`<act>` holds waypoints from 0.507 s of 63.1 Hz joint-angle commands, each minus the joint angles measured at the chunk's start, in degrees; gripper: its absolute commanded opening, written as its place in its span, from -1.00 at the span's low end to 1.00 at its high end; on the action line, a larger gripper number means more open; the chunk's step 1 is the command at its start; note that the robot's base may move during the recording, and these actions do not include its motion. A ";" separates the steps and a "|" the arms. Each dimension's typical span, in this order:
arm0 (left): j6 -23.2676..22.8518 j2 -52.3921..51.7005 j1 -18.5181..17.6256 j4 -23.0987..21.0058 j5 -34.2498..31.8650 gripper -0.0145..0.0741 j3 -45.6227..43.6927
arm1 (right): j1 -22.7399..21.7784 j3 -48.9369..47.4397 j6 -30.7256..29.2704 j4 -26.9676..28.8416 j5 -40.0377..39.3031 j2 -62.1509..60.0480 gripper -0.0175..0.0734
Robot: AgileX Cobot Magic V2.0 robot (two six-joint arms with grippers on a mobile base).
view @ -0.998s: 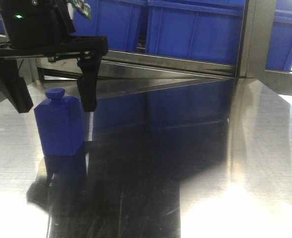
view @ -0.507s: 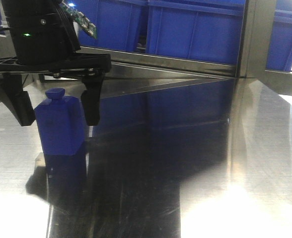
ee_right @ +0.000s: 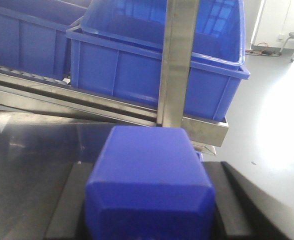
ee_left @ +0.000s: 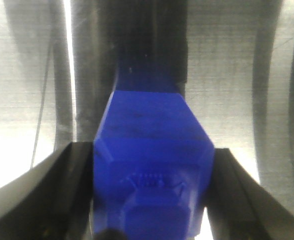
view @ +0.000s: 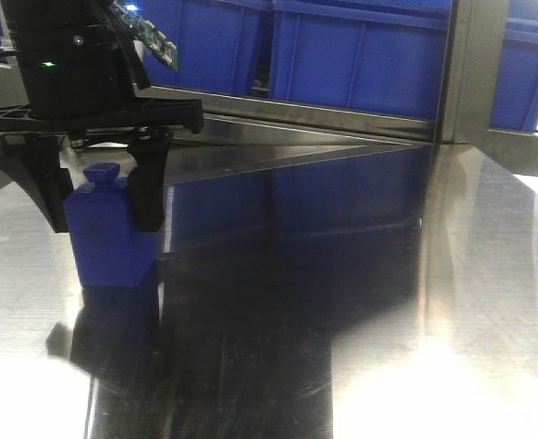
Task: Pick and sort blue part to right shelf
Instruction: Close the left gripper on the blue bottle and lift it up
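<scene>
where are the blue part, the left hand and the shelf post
blue part (view: 113, 249), front view, front face of its body
left hand (view: 102, 224), front view, midway between its fingertips
shelf post (view: 468, 73), front view, its upper stretch

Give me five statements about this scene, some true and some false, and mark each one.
1. The blue part stands upright on the steel table. True.
2. The left gripper has one of its jaws on each side of the blue part. True.
3. The blue part is lifted clear of the table. False: its base rests on the surface.
4. The bins behind the table are red. False: they are blue.
5. The right gripper is empty. False: a blue block sits between its jaws.
</scene>
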 commanded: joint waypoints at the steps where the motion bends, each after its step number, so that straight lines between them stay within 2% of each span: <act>1: -0.60 -2.68 0.16 -0.40 -0.02 0.26 -1.68 | -0.42 -1.78 -0.54 -0.65 -5.25 0.35 0.36; 25: -0.49 -5.69 0.16 -0.63 -0.02 0.25 -1.68 | -0.42 -1.78 -0.54 -0.65 -5.25 0.35 0.36; 32: 2.76 -9.58 0.44 -1.37 -0.33 0.25 -1.46 | -0.42 -1.78 -0.54 -0.65 -5.25 0.35 0.36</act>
